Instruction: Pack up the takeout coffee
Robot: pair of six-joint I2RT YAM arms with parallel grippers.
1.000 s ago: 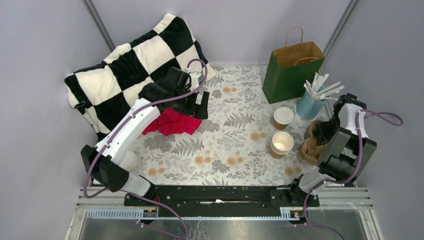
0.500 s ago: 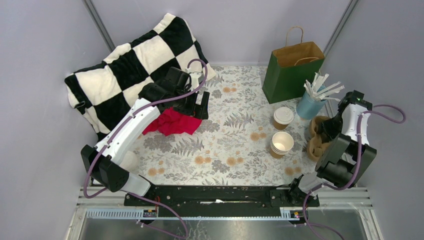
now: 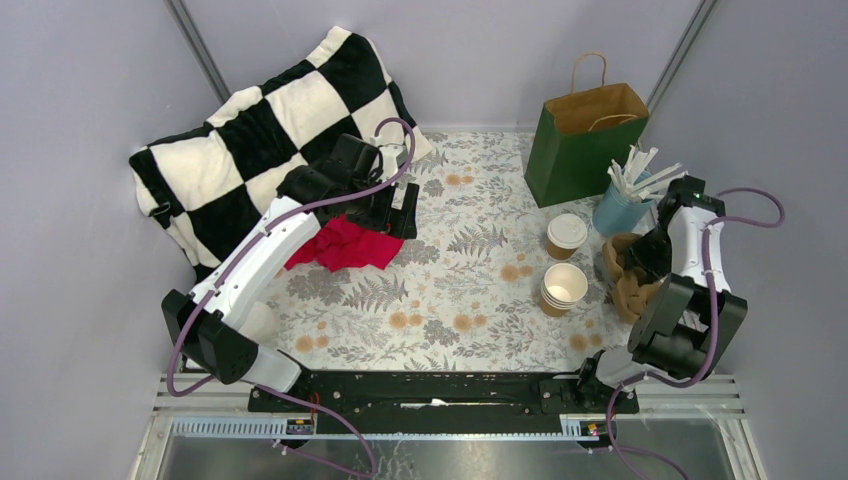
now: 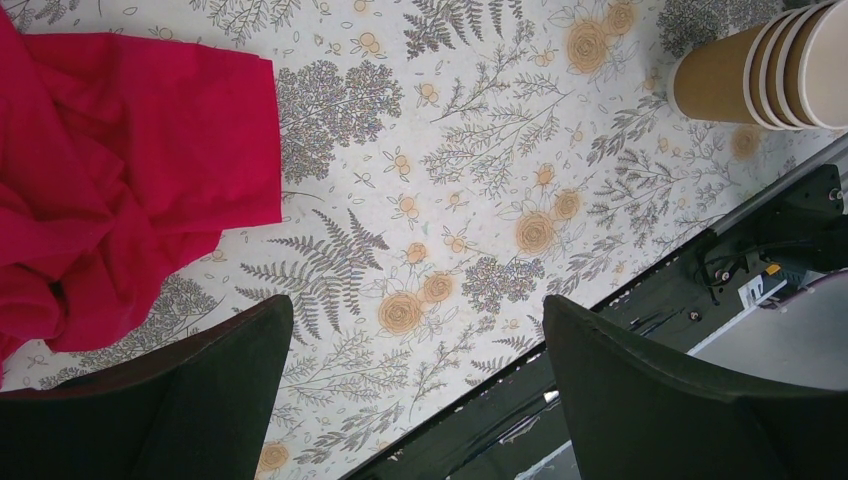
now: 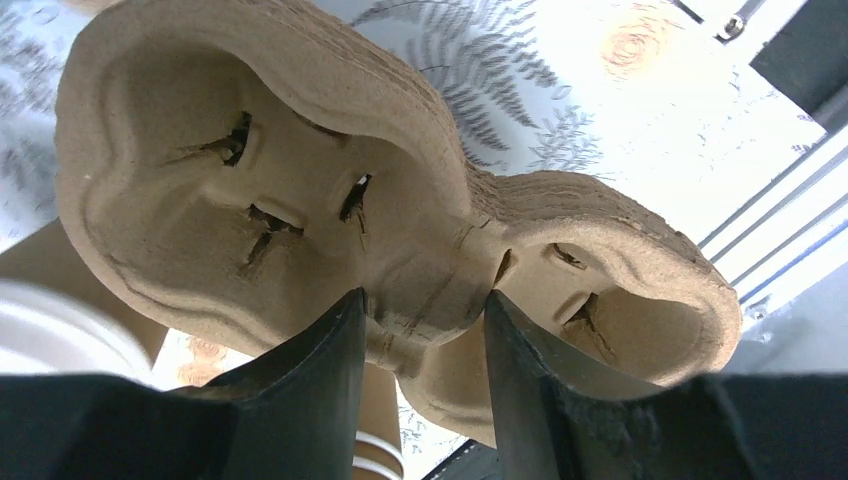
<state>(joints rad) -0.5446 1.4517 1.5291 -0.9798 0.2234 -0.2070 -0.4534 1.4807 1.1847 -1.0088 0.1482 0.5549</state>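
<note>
The takeout coffee (image 3: 567, 235), a brown paper cup with a white lid, stands upright on the floral tablecloth right of centre. My right gripper (image 3: 645, 262) (image 5: 425, 300) is just right of it, shut on the narrow waist of the molded cardboard cup carrier (image 3: 625, 283) (image 5: 300, 180), which is held tilted above the table. My left gripper (image 3: 400, 210) (image 4: 415, 310) hangs open over the cloth at the left-centre, with nothing between its fingers.
A stack of lidless brown cups (image 3: 564, 288) (image 4: 770, 65) stands in front of the coffee. A green paper bag (image 3: 585, 140) stands open at the back right beside a blue cup of stirrers (image 3: 620, 205). A red cloth (image 3: 345, 243) (image 4: 110, 170) and a checkered blanket (image 3: 270, 130) lie at the left.
My right arm has turned its wrist, turning the held carrier with it. The left arm has not moved.
</note>
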